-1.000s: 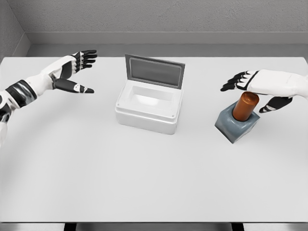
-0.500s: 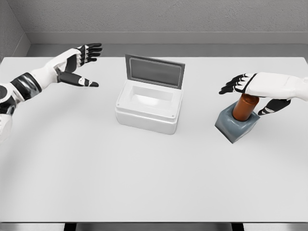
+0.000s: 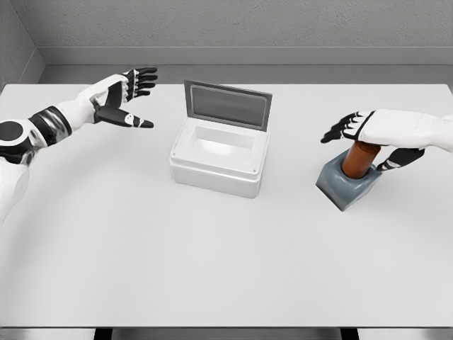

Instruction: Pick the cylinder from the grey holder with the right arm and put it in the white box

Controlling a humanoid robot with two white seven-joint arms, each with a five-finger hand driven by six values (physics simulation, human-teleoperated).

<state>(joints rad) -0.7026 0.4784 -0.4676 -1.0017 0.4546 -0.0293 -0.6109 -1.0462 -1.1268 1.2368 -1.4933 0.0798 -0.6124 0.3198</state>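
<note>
A big white table (image 3: 212, 262) holds two things. A white box (image 3: 220, 157) sits near the middle, toward the back, with its grey lid standing open. A grey holder (image 3: 347, 185) sits to the right, well apart from the box. It is turned at a slant and has a brown cylinder (image 3: 356, 157) standing in it.

The right hand (image 3: 375, 131) lies over the top of the brown cylinder (image 3: 356, 159), fingers spread, thumb down beside it. The cylinder stands in the grey holder (image 3: 346, 185) on the white table (image 3: 212, 262). The white box (image 3: 221, 156), lid raised, sits mid-table. The left hand (image 3: 122, 98) hovers open at far left
</note>
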